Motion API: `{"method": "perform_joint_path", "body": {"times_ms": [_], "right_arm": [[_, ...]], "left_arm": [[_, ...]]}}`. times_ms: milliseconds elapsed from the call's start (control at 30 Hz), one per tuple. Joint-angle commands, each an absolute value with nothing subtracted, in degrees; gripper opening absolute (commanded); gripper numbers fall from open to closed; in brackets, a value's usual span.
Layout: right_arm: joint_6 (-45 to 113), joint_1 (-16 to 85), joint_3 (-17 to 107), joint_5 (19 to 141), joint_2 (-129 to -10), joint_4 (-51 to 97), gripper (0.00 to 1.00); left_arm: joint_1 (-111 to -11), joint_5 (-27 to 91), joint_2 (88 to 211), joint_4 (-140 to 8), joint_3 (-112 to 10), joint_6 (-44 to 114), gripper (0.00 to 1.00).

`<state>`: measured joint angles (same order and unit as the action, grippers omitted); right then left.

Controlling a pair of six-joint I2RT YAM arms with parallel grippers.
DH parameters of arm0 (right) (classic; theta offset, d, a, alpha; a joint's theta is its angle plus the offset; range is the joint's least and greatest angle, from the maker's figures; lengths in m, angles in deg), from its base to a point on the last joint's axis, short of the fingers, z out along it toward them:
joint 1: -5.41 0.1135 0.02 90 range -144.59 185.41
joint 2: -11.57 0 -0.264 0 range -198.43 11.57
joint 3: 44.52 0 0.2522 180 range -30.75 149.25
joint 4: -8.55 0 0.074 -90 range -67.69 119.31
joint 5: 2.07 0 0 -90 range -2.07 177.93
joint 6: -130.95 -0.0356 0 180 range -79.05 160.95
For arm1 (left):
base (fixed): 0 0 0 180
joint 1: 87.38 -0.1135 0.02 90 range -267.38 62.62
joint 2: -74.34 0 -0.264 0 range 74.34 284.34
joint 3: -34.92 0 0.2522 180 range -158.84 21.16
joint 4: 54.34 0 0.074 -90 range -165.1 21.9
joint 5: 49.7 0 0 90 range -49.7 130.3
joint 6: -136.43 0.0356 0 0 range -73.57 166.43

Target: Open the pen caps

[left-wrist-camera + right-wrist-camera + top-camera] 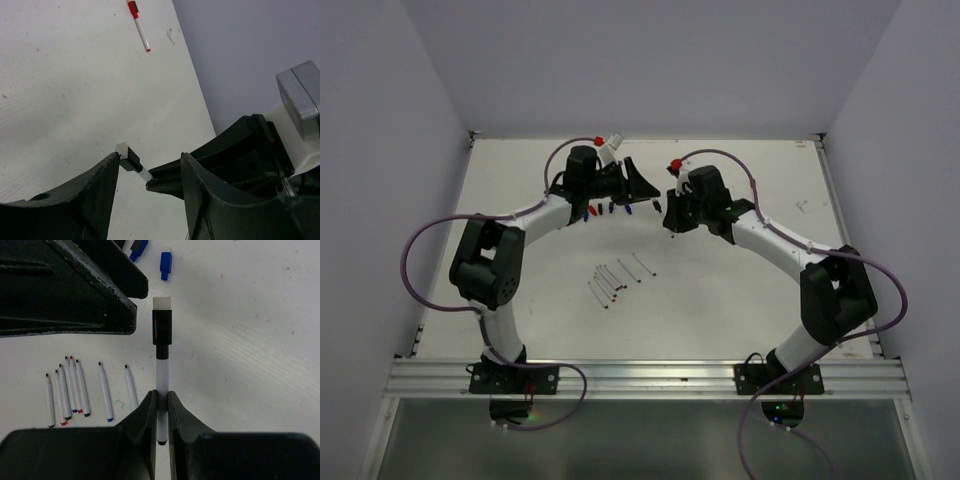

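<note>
My right gripper (161, 396) is shut on the white barrel of a pen (161, 377). The pen points away from it and carries a black pen cap (162, 332) with a white end. My left gripper (150, 160) stands open just short of that cap (131, 159). The cap is still clear of both fingers. Both grippers meet above the far middle of the table (650, 200). Loose blue caps (165, 265) lie on the table beyond. Several uncapped pens (75, 390) lie in a row.
A pen with a red cap (138, 25) lies alone far off on the white table (75, 75). Loose caps (610, 209) lie under the left arm. The row of uncapped pens (615, 280) is at mid-table. Grey walls close in the table on three sides.
</note>
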<state>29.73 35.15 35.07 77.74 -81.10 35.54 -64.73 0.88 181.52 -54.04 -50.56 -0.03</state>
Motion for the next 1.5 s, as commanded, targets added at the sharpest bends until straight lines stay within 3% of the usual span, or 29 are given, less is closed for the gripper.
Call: {"method": "perform_joint_path", "body": {"times_ms": [0, 167, 567, 733, 1067, 1133, 1167, 1200, 1267, 1400, 1467], "right_arm": [[28.21, 35.55, 34.55, 78.7, -77.91, 31.18, 0.0], [28.12, 35.91, 35.07, 79.76, -77.64, 31.27, 0.0], [27.15, 37.4, 35.78, 80.99, -77.29, 29.08, 0.0], [26.98, 37.58, 35.6, 81.6, -77.56, 28.55, 0.0], [26.8, 37.93, 33.85, 81.87, -76.06, 28.11, 0.0], [26.89, 37.93, 33.67, 82.92, -75.63, 28.19, 0.0], [26.97, 37.93, 33.23, 83.27, -75.54, 28.02, 0.07], [27.06, 38.02, 33.06, 83.27, -75.45, 27.93, 0.24], [27.32, 37.93, 33.05, 82.75, -75.8, 28.28, 0.35], [28.12, 37.75, 32.18, 78.45, -76.33, 26.53, 0.36], [27.86, 37.23, 31.48, 74.42, -76.59, 24.07, 0.31]], "left_arm": [[-64.27, -0.22, 181.04, -51.84, -49.94, -0.68, 0.55], [-64.0, 3.38, 180.25, -54.57, -50.11, 1.07, 0.55], [-63.04, -1.54, 182.8, -48.86, -50.56, -3.5, 0.55], [-63.04, -1.45, 182.19, -48.15, -50.38, -3.94, 0.49], [-62.95, -1.89, 182.54, -45.61, -49.41, -5.43, 0.0], [-63.04, -2.33, 182.19, -44.47, -48.8, -5.95, 0.0], [-63.04, -2.33, 181.92, -43.85, -48.36, -6.13, 0.0], [-63.04, -2.33, 181.66, -43.24, -47.75, -6.48, 0.0], [-63.04, -1.98, 180.78, -42.62, -47.04, -6.74, 0.0], [-63.21, -4.17, 180.25, -36.66, -46.07, -10.78, 0.0], [-63.13, -5.67, 179.9, -34.01, -45.11, -13.5, 0.0]]}}
